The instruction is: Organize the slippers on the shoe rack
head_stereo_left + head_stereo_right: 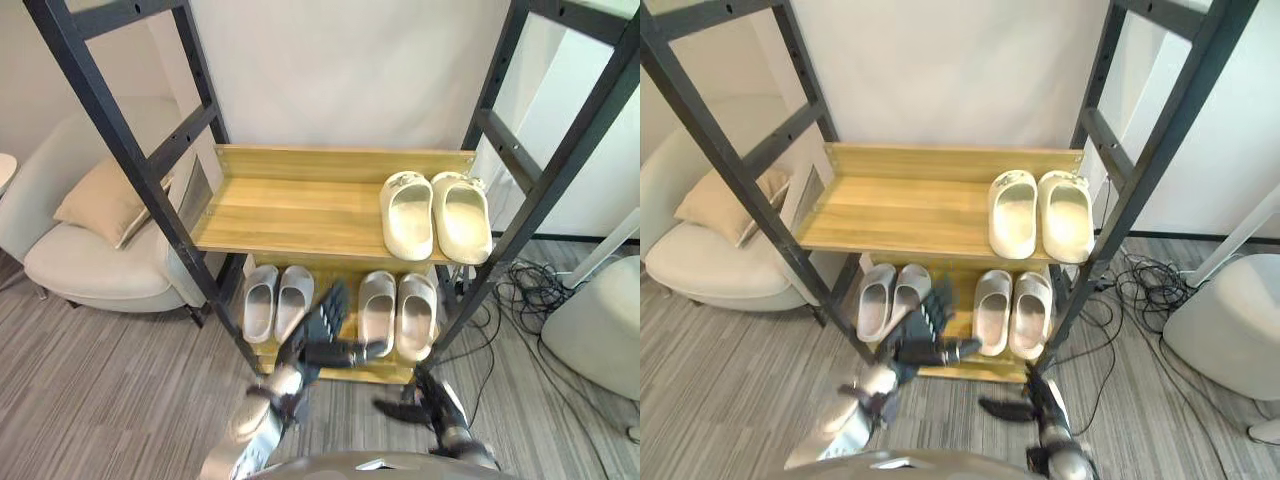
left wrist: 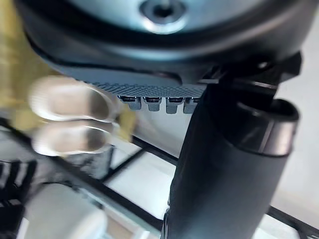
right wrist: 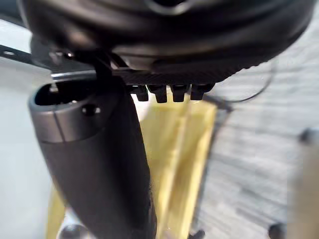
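A shoe rack with a black metal frame point(image 1: 150, 170) has two wooden shelves. On the right of the upper shelf point(image 1: 280, 215) a cream pair of slippers point(image 1: 434, 215) lies side by side. Two pale grey pairs rest on the lower shelf, one at the left point(image 1: 275, 302) and one at the right point(image 1: 397, 312). My left hand point(image 1: 318, 335) is raised in front of the lower shelf between those pairs, open with straight fingers and holding nothing. My right hand point(image 1: 430, 403) hangs lower, near the floor before the rack's right post, open and empty. The left wrist view shows a blurred pair of slippers point(image 2: 70, 119) past the thumb.
A light armchair point(image 1: 90, 260) with a beige cushion point(image 1: 100, 200) stands left of the rack. Black cables point(image 1: 525, 285) lie on the striped grey floor at the right, next to a white rounded seat point(image 1: 600, 330). A white wall runs behind the rack.
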`<state>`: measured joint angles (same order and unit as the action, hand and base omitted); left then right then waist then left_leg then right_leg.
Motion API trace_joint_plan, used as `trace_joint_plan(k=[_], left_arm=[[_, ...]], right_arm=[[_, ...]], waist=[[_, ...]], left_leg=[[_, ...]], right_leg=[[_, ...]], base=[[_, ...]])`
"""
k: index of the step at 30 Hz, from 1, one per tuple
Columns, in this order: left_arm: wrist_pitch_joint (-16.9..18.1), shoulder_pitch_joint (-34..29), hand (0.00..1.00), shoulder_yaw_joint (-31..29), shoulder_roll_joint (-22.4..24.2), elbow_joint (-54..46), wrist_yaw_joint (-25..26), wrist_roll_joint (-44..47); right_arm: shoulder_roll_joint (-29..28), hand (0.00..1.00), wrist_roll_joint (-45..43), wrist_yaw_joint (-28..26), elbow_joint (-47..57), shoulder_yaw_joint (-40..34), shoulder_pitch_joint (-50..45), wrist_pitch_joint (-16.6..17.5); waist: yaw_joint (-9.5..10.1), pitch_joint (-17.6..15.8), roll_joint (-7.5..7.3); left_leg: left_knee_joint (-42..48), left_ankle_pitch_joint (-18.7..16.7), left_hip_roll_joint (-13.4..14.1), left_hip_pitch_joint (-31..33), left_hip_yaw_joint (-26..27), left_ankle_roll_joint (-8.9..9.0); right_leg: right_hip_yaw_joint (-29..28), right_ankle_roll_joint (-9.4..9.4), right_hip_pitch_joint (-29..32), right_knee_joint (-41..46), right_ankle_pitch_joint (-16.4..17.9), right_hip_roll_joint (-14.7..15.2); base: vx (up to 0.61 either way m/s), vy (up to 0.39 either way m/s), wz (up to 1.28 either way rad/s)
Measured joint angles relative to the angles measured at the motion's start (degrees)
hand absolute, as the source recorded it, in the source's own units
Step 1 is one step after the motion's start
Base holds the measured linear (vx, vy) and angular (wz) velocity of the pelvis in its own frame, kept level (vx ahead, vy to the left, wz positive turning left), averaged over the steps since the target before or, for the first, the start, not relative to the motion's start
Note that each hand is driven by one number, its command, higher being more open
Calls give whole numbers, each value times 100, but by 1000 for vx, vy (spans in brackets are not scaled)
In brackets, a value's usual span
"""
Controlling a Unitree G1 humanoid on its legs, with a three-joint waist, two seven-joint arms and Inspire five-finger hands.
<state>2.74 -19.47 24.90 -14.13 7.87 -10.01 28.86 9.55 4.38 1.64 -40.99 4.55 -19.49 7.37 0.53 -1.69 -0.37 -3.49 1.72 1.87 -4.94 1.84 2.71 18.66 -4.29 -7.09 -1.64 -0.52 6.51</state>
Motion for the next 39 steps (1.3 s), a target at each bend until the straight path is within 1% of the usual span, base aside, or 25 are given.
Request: trace_joint_plan(k=[1,2,4,6,8,10,13,15,17,22,29,35,37,39], left_arm=[[-76,-3,100,38,-75,446,-15,-141],[-95,-4,100,43,-113,721,-14,-357],[-110,4,100,22,-133,1022,-9,-627],[-110,102,100,-30,-44,1270,28,-1050],[-104,107,100,-129,26,1343,79,-1141],[-86,121,100,-309,122,1520,243,-1265],[-71,240,100,-453,145,1899,369,-1411],[-71,335,100,-741,217,2272,525,-1646],[-70,337,100,-869,240,2372,614,-1797],[-23,447,100,-1432,529,3037,997,-2369],[42,762,100,-2167,813,3774,1504,-2709],[49,941,100,-2472,911,4153,1726,-2742],[51,979,100,-2627,971,4241,1757,-2745],[59,1020,100,-2648,980,4295,1762,-2746]], right_arm=[[109,100,143,25,-371,0,6,-76],[103,100,84,47,-561,-46,12,-87],[20,100,69,92,-680,-83,138,-82],[-20,100,237,110,-1016,33,430,-164],[-6,100,237,121,-1101,89,494,-195],[3,100,235,169,-1161,118,588,-220],[-24,100,233,249,-1239,117,678,-227],[-58,100,231,291,-1336,118,791,-240],[-70,100,230,309,-1380,117,823,-252],[-66,100,230,425,-1417,112,945,-320],[-100,100,216,548,-1619,-15,1138,-396],[-145,100,145,611,-1757,-105,1258,-426],[-156,100,-10,622,-1829,-120,1328,-428],[-154,100,-41,621,-1845,-120,1386,-428]], waist=[[-46,-27,-38],[-60,-33,-49],[-99,-28,-55],[-77,-36,-50],[-74,-30,-51],[14,-33,-51],[22,-58,-70],[19,-102,-101],[21,-113,-115],[23,-157,-69],[45,-220,-32],[46,-265,-40],[48,-304,-38],[49,-390,-34]], left_leg=[[2,2,4,5,-38,2],[-2,3,10,5,-55,4],[-13,4,14,1,-71,5],[-51,37,-20,-18,-201,-4],[-78,60,-22,-37,-259,-28],[-142,87,-35,-65,-271,-65],[-143,83,-43,-66,-260,-61],[-144,73,-34,-69,-238,-47],[-144,65,-21,-71,-232,-37],[-145,59,-5,-92,-197,-28],[-147,48,5,-144,-111,-20],[-147,37,12,-223,-33,-16],[-148,25,22,-293,47,-18],[-148,15,35,-368,125,-15]], right_leg=[[34,1,-9,-2,17,1],[57,4,-12,-7,28,12],[72,5,-17,-18,28,6],[186,-9,-115,-72,27,23],[257,-30,-172,-118,24,22],[276,-42,-195,-142,7,19],[265,-44,-195,-154,13,5],[242,-37,-195,-171,17,-21],[234,-30,-194,-174,22,-34],[191,-25,-192,-166,23,-48],[104,-23,-187,-142,21,-52],[15,-23,-210,-107,21,-54],[-72,-15,-208,-36,29,-50],[-170,4,-152,158,93,-34]], base=[[-9,-13,12],[-8,-11,7],[0,-5,3],[10,-18,28],[24,-18,24],[39,-1,6],[22,-2,-2],[23,-12,-5],[6,-14,-4],[-3,-4,-2],[-7,4,-6],[-8,6,-8],[-30,16,-19],[-44,21,-22]])
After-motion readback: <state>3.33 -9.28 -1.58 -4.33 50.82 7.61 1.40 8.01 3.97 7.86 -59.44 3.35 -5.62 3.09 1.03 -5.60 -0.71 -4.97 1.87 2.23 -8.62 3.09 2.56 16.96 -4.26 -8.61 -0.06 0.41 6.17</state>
